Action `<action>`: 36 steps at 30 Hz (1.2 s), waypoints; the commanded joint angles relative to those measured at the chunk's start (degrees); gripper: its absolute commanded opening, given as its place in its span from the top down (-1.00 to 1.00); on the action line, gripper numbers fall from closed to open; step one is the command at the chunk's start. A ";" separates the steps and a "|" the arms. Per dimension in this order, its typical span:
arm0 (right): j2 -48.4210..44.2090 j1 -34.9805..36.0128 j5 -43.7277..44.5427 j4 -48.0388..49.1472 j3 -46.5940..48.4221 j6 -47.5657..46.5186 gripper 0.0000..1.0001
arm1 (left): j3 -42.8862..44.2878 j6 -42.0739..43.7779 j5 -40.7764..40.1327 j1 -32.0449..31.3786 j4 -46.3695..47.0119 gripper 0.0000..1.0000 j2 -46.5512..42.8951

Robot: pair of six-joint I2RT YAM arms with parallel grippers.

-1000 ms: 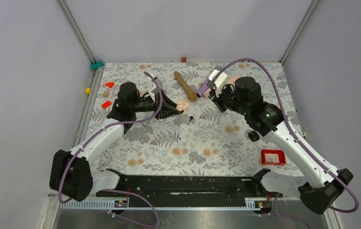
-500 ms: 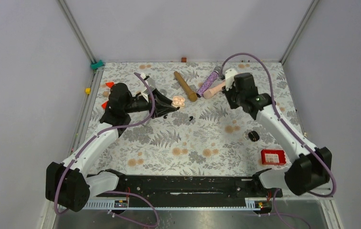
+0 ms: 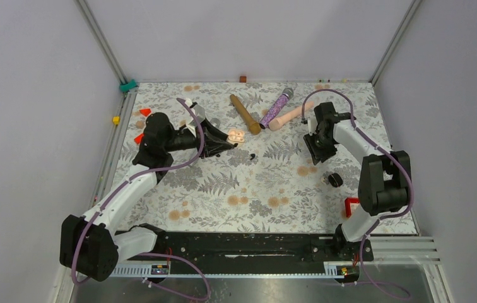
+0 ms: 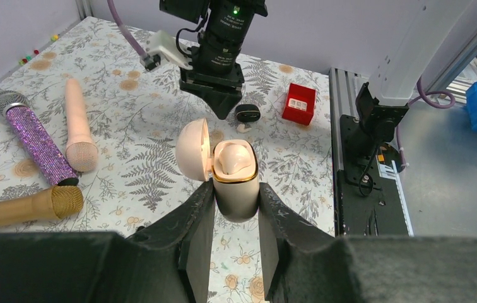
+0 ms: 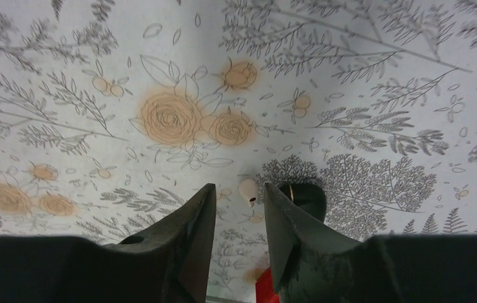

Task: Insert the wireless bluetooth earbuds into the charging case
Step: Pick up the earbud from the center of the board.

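Right tool: released, jaws slightly apart, nothing between them. A second ago it was up at the back with the pink microphone. That now lies free on the counter, just beside the purple microphone. The tool has pulled back to about 5 o'clock of it and points down at bare print.

Just past its tips are the black pebble and a small pale bit beside it; that bit is an earbud. Neither sits between the jaws. Red box is further out at 5 o'clock.

Left tool: clenched on the charging case, lid flipped open, mouth up. It has barely shifted over the last second. Can't tell from the wrist view whether the wells are filled.

Earbud: the small pale piece on the counter, beside the black pebble. It is just past the right tool's tips, roughly at that tool's 5 o'clock. I can't pick out the second one.

Read: the microphone is parked, so the right tool is free for the pick. Nothing looks inserted yet. Next likely needs a move down and on toward 5 o'clock and a fine pinch. The piece is tiny and easy to flick away.
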 commanded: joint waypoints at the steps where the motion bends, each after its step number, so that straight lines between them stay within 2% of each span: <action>1: 0.73 -0.34 -1.22 -4.22 -0.54 -2.88 0.18 | -0.40 -1.26 1.10 -0.09 4.68 1.00 -1.74; 13: 9.32 -4.39 -1.88 -9.62 1.34 -5.02 0.25 | -0.79 -2.03 1.14 -0.31 5.64 1.00 -1.86; 21: 11.08 -4.43 -2.99 -10.56 0.20 -5.57 0.33 | -0.80 -1.98 1.05 -0.35 5.65 1.00 -1.90; 25: 11.51 -4.44 -3.76 -10.99 -0.38 -5.89 0.46 | -0.78 -1.90 1.02 -0.38 5.65 1.00 -2.00; 29: 12.81 -4.43 -6.88 -13.08 0.46 -5.78 0.68 | -0.63 -1.94 1.00 -0.40 5.65 1.00 -1.78; 36: 10.12 -4.44 -11.72 -13.29 1.81 -5.36 0.76 | -0.71 -2.03 0.76 -0.65 5.64 1.00 -1.32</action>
